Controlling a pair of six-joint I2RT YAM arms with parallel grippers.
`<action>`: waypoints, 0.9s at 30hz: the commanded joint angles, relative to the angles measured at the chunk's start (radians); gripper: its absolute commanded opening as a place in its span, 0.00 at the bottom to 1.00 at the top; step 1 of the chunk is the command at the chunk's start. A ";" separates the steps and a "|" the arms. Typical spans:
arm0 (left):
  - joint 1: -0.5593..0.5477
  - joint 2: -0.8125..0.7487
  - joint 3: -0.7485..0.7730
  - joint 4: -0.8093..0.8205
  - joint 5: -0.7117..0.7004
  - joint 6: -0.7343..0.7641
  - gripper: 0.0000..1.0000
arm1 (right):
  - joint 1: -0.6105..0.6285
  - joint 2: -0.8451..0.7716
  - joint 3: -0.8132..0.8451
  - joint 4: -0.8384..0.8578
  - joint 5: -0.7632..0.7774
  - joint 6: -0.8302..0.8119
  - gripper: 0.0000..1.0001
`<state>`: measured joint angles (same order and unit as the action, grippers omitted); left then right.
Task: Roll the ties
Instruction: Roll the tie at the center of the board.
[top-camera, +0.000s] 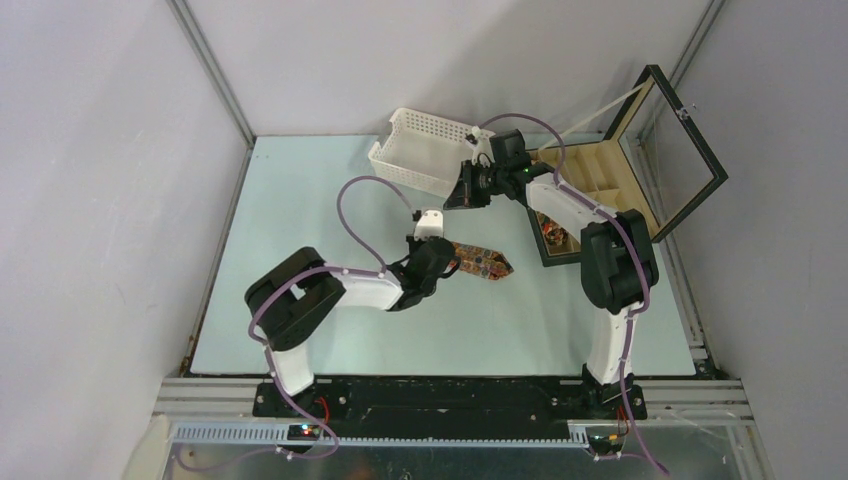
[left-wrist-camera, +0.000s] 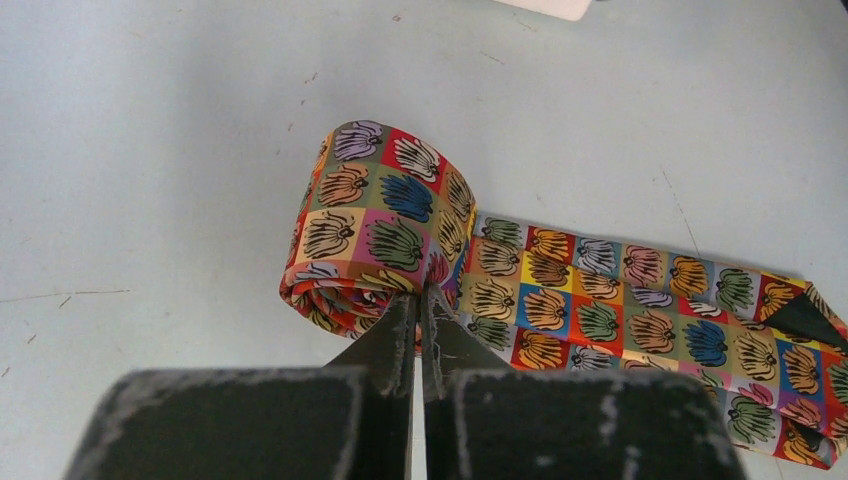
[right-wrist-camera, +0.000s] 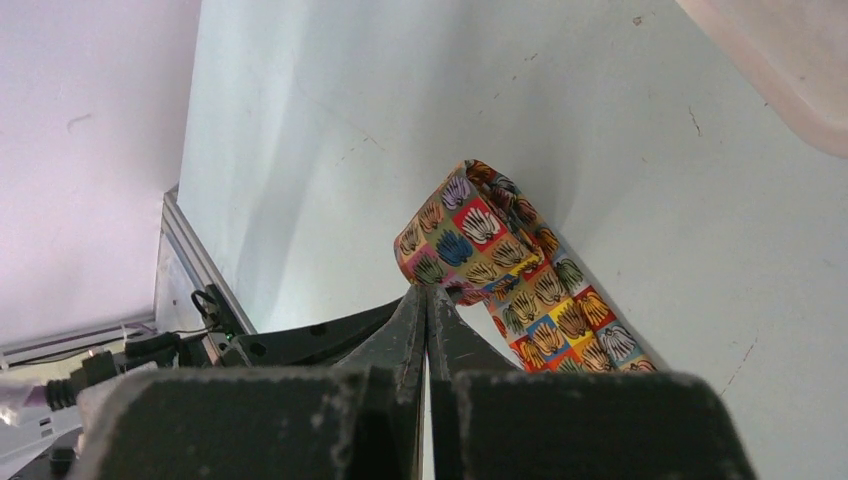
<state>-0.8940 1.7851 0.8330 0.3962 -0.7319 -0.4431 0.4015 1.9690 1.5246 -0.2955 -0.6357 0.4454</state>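
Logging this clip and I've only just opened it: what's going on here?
The left gripper, shut, has its tips against the rolled end of a patterned tie on the table; whether it pinches fabric is unclear. Part of the tie is coiled; its pointed end lies flat. The right gripper, shut and empty, hangs above the table near the white basket. The black box stands open at the right.

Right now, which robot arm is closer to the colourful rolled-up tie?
Left. The left gripper has its closed tips right against the rolled end of the tie. The right gripper, also closed, hangs farther back near the white basket, apart from the tie.
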 joint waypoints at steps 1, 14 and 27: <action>-0.025 0.029 0.049 -0.020 -0.072 0.047 0.00 | 0.001 -0.012 0.009 0.028 -0.018 -0.001 0.00; -0.045 0.089 0.094 -0.081 -0.084 0.105 0.00 | 0.001 0.018 0.056 -0.001 -0.059 -0.011 0.00; -0.062 0.138 0.153 -0.130 -0.086 0.163 0.00 | 0.072 0.171 0.262 -0.206 -0.108 -0.114 0.00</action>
<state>-0.9497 1.9022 0.9550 0.2932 -0.7895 -0.3206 0.4458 2.0964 1.6981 -0.4335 -0.7052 0.3790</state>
